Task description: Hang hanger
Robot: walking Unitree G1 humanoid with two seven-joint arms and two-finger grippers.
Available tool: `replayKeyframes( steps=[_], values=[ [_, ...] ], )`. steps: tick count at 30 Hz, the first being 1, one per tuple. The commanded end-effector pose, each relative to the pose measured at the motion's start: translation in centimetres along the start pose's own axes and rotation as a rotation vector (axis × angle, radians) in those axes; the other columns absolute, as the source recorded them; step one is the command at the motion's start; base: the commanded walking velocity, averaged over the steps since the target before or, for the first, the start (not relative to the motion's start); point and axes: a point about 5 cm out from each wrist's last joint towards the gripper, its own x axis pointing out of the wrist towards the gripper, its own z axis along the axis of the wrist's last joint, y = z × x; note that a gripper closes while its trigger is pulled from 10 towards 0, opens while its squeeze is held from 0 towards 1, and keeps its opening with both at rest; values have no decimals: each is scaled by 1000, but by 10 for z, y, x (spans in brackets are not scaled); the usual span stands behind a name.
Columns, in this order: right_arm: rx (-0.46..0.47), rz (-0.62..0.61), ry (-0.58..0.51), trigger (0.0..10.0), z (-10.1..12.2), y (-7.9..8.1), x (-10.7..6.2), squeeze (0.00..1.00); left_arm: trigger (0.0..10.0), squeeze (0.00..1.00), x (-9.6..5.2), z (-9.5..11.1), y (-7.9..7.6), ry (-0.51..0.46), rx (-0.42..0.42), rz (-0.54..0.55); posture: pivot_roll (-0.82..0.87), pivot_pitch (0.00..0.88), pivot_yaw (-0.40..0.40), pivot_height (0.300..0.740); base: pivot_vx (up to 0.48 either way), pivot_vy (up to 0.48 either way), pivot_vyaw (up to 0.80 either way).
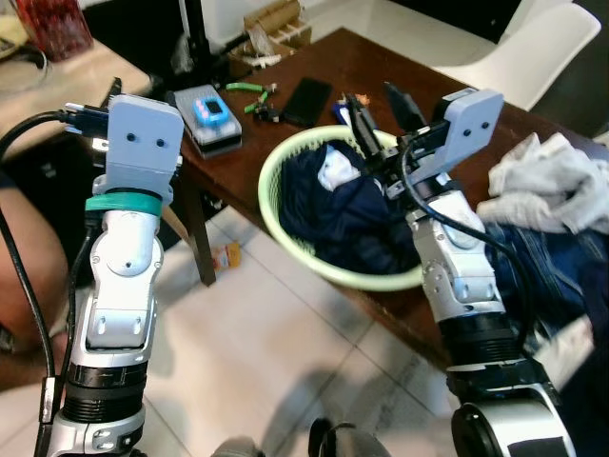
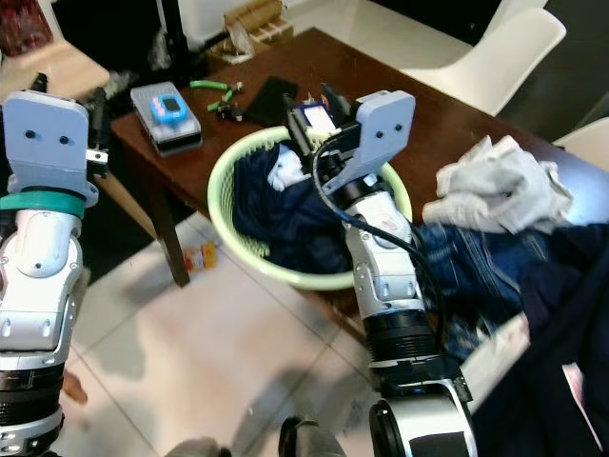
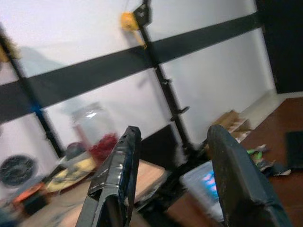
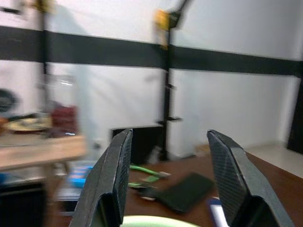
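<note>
A light green laundry basket (image 1: 267, 176) sits on the near edge of a dark brown table (image 1: 366, 57), filled with dark blue clothes (image 1: 352, 219). My right gripper (image 4: 168, 135) hovers over the basket's far rim, open, with nothing between its fingers (image 1: 360, 112). It points across the table toward a white wall with a black band. My left gripper (image 3: 173, 135) is raised off the table's left end, beside a lighter wooden counter. It is open and empty too.
A heap of grey-white cloth (image 1: 547, 181) and jeans (image 1: 542, 271) covers the table's right end. A black phone (image 1: 306, 100), green pliers (image 1: 252, 90) and a blue-topped box (image 1: 209, 116) lie at the far left. A white chair (image 1: 533, 48) stands behind.
</note>
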Motion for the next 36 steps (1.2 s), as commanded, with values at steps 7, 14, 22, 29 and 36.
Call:
replayKeyframes(
  steps=[7,14,22,29,36],
  values=[
    [-178,-39,62,10000,3,-31,-9,0,10000,0,-34,-3,-29,87,-86,-415,114,0,12,740,0,0,-332],
    [-268,178,155,10000,10,-43,-26,0,10000,0,-70,-10,-34,179,-32,-610,115,0,1,740,0,0,0],
    [-281,440,332,10000,8,-46,-47,0,10000,0,-93,-20,-37,286,0,-702,115,0,-21,740,0,0,0],
    [25,572,397,10000,-4,-25,-57,0,10000,0,-94,-11,-37,316,-81,-688,122,22,-53,740,0,0,0],
    [217,518,468,10000,-44,12,-73,0,10000,0,-73,-1,-28,259,-73,-522,120,37,-46,740,0,0,0]
  ],
)
